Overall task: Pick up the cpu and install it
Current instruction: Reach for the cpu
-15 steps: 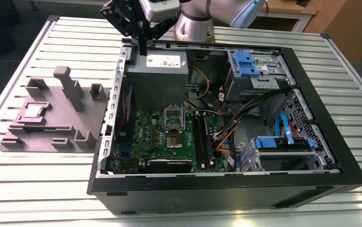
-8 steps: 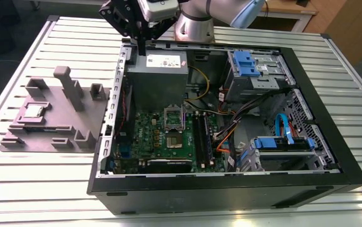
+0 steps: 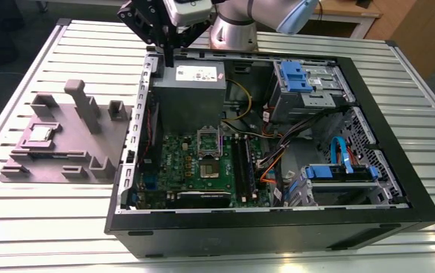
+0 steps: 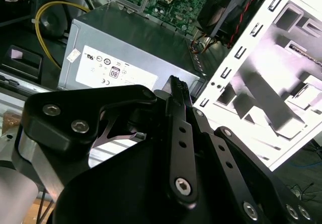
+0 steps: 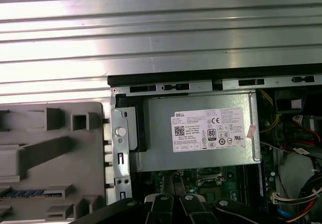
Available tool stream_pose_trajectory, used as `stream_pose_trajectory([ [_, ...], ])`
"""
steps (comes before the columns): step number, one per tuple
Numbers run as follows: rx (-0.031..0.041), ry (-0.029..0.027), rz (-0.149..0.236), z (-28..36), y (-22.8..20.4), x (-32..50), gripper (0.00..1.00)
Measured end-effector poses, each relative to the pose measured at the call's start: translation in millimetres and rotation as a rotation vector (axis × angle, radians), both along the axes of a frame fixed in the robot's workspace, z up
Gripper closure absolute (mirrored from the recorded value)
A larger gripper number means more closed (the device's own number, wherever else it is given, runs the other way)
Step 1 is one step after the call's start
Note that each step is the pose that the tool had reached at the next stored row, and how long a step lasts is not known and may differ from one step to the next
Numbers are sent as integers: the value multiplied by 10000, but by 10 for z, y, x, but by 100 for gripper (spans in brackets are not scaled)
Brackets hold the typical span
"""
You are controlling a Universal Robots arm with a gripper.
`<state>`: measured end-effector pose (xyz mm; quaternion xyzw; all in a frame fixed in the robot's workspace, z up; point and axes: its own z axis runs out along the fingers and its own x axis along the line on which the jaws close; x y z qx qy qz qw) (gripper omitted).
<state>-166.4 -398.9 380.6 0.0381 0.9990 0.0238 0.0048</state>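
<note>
Nothing done yet: cpu (image 3: 41, 133) sat in the grey block (image 3: 65, 162) on the worktop (image 3: 88, 34), well apart from the board's open socket (image 3: 210, 165), and the hand (image 3: 169, 60) hung clenched, empty, over the case's power supply (image 3: 190, 91).

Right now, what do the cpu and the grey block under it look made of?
The cpu: silvery-grey metal top, light sheen, paler rim. The grey block: matte uniform grey, no glint, probably moulded or printed plastic; can't be sure.
</note>
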Motion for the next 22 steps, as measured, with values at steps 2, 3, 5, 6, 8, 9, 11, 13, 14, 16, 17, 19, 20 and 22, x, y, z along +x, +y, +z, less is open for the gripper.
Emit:
stream_pose_trajectory([
  [2, 0, 0, 0, -1, 0, -3, 89],
  [3, 0, 1, 0, -2, 0, -9, 89],
  [5, 0, 5, 0, -4, 0, -16, 89],
  [6, 0, 32, 0, -15, 0, -33, 89],
  [8, 1, 35, -1, -19, 0, -37, 89],
  [9, 1, 35, 0, -19, 0, -38, 89],
  [11, 0, 36, -1, -18, 0, -42, 89],
  [13, 1, 36, 0, -19, 0, -44, 89],
  [14, 1, 36, 0, -19, 0, -46, 89],
  [16, 0, 90, 0, -38, 0, -89, 89],
  [17, 2, 170, 0, -68, 0, -131, 89],
  [19, 2, 171, 0, -69, 0, -134, 89],
  [20, 2, 172, 0, -69, 0, -135, 89],
  [22, 2, 177, 0, -75, 0, -151, 89],
])
